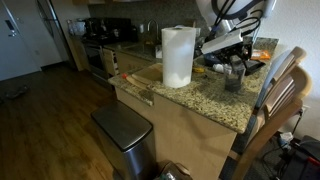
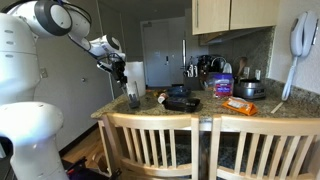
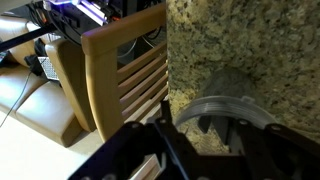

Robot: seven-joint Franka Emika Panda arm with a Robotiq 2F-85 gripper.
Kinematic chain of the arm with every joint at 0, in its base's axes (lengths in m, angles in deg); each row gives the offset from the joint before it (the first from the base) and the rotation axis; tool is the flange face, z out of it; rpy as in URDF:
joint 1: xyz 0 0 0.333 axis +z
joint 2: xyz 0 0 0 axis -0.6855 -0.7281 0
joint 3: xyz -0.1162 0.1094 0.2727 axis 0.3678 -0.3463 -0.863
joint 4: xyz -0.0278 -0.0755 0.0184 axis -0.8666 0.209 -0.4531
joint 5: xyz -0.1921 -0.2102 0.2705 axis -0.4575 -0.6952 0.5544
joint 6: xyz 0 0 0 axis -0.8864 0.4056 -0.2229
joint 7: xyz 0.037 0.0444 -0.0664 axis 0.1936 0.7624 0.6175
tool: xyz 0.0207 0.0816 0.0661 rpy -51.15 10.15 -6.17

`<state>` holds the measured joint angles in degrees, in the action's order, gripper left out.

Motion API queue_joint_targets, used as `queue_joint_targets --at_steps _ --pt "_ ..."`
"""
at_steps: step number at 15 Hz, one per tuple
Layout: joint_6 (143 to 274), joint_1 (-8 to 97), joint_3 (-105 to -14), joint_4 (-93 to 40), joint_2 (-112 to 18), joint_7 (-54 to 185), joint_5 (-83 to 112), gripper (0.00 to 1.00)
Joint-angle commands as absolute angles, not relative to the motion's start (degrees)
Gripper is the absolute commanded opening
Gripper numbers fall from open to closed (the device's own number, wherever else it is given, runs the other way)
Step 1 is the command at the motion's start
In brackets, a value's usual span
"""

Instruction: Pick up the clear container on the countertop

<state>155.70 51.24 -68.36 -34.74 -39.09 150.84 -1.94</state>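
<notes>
The clear container [image 1: 235,80] is a small greyish see-through cup that stands upright on the speckled granite countertop [image 1: 200,98], near its edge and beside the white paper towel roll [image 1: 178,55]. It shows in both exterior views [image 2: 133,97]. My gripper [image 1: 235,62] hangs tilted over it, with its fingers down at the cup's rim [image 2: 128,80]. In the wrist view the round rim [image 3: 255,103] fills the space at the gripper [image 3: 215,125], which looks open with its fingers astride the cup's wall. The cup rests on the countertop [image 3: 250,40].
Wooden chairs [image 2: 160,145] stand against the counter's front edge [image 1: 285,85]. A jar with a blue lid [image 2: 222,85], a black dish [image 2: 182,101], an orange packet [image 2: 240,105] and a pot [image 2: 248,88] sit further along. A steel bin [image 1: 125,135] stands on the floor.
</notes>
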Motion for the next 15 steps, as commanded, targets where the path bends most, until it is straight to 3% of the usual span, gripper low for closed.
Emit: queue_joint_targets --at_steps 1,4,15 --pt "157.32 50.83 -67.96 -33.68 -40.32 148.97 -0.79 0.16" --pt "157.41 50.67 -67.64 -33.35 -40.25 149.24 -0.40 0.01" --pt "156.37 49.78 -65.11 -34.90 -36.29 154.25 -2.63 0.01"
